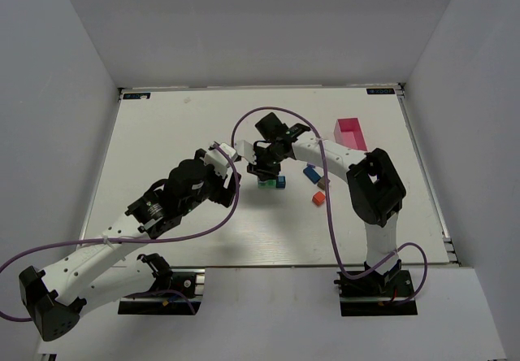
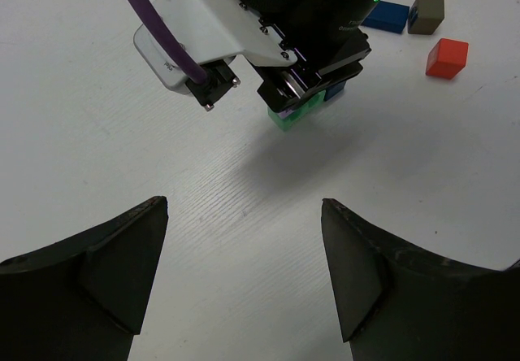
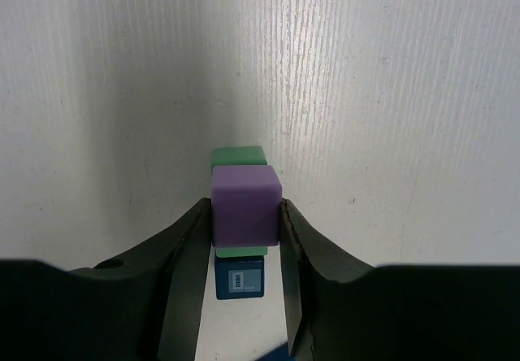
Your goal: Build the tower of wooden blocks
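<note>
Nearest us, our left gripper (image 2: 244, 215) hangs wide open over the white table (image 1: 162, 133), holding nothing. Just past it, mid-table, sits the wood block tower (image 1: 266, 182): a purple cube (image 3: 246, 198) on a green block (image 3: 238, 156), 2 levels, with a dark blue block (image 3: 241, 280) right beside the green one. Our right gripper (image 3: 246, 215) is clamped on the purple cube, 1 finger each side. Off to the right lie 3 loose ones: a red block (image 1: 318, 199), a grey-brown block (image 1: 322, 183) and a blue block (image 1: 310, 173). Furthest back is the pink box (image 1: 351, 133); we can't tell what's in it.
</note>
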Robot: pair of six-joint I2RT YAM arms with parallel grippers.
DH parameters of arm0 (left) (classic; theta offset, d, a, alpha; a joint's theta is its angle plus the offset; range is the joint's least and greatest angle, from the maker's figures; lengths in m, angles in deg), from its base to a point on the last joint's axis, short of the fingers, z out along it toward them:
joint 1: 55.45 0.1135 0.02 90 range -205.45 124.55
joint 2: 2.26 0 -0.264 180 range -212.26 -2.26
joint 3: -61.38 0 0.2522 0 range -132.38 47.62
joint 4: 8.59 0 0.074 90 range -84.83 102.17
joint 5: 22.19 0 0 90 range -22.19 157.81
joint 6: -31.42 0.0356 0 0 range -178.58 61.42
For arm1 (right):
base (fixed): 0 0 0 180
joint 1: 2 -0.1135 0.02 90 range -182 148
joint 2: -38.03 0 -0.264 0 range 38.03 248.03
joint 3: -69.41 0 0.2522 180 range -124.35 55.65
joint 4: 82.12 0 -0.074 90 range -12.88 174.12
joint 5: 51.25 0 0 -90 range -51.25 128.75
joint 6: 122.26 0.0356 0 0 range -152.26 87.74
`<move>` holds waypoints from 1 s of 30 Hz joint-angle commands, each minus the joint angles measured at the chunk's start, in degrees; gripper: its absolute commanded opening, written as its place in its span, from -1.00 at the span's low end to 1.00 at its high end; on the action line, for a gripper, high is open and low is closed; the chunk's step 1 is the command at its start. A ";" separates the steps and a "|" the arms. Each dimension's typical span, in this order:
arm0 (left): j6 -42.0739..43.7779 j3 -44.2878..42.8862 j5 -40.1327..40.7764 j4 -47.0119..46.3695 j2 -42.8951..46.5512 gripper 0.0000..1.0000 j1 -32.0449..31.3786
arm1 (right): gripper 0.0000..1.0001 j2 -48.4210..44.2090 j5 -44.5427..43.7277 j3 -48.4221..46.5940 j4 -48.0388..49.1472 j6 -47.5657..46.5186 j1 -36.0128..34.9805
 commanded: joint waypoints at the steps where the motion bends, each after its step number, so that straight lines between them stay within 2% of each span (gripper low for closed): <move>1: 0.25 0.32 0.47 -0.83 1.13 0.72 0.27 | -0.90 0.81 0.61 -2.67 -0.20 -0.92 -0.06; 30: 0.25 0.32 0.47 -0.83 1.13 0.72 0.27 | -0.80 0.98 0.08 -2.41 -0.73 -1.89 0.03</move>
